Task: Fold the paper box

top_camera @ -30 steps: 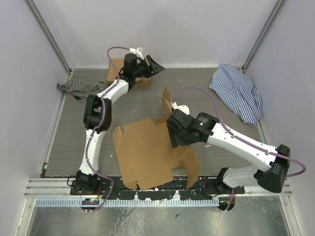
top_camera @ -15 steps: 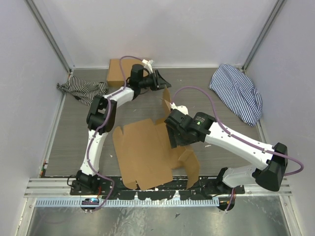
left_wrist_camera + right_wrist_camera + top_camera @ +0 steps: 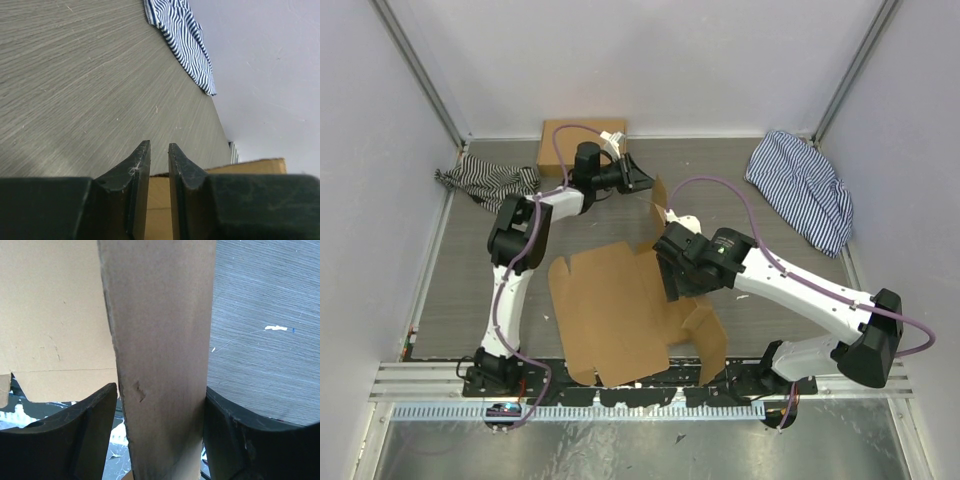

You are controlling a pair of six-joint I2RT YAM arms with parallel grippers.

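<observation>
With a flap of the box [image 3: 610, 310] between its open fingers, the right gripper [image 3: 160, 391] does not yet grasp it. Left gripper [image 3: 159, 146]: jaws nearly closed, box edge behind them; grasp cannot be told.

Mostly flat paper box [image 3: 610, 315]; left gripper [image 3: 643, 182] at its raised far flap [image 3: 659, 200], right gripper [image 3: 672, 285] on its right side; second box [image 3: 548, 140] farther back.

paper box [image 3: 610, 320] near-centre on table [image 3: 470, 270], second box [image 3: 548, 135] behind left, cloth [image 3: 800, 185] back right

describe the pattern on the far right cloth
The cloth has blue-white stripes; best in top external view.
</observation>
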